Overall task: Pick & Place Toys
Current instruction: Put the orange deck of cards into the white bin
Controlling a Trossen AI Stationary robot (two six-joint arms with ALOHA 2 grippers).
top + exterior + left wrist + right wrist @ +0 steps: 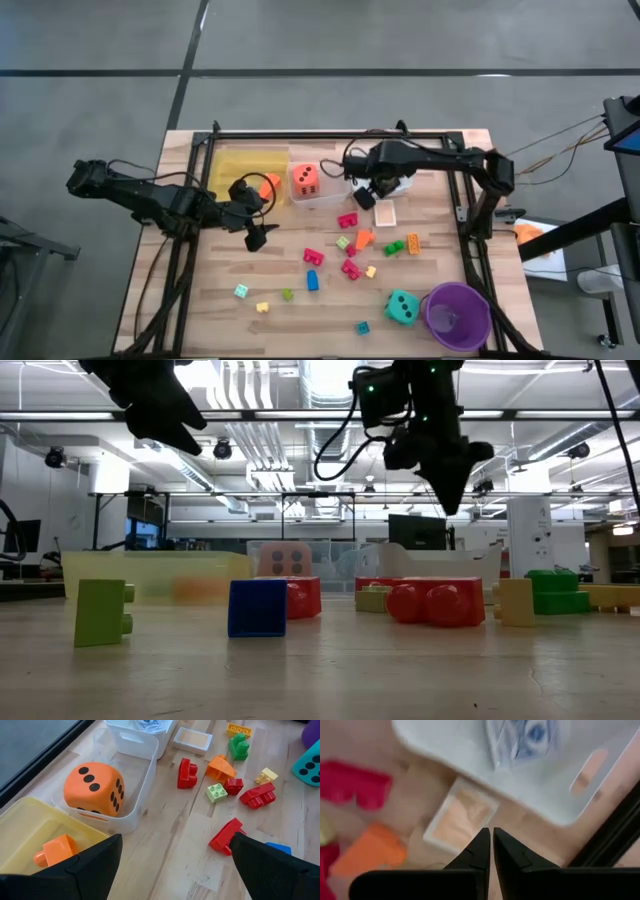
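- While hovering shut and empty above the flat card (462,817), right gripper (491,837) sitting just beside the white tray (470,760).
- Likely needing: reopening, dropping around the card's edges.
- Waiting open-jawed near the yellow tray (232,165): left gripper (172,855).
- Lying scattered mid-table: blocks (350,268).

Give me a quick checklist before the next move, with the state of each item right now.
1. Left pincer open: ok, fingers stand wide apart.
2. Left pincer free of load: ok, nothing between its fingers.
3. Right pincer open for a pick: not ok, its fingers are shut together.
4. Right pincer free of load: ok, nothing shows between its fingertips.
5. Orange die placed in the clear tray: ok.
6. Orange block in the yellow tray: ok.
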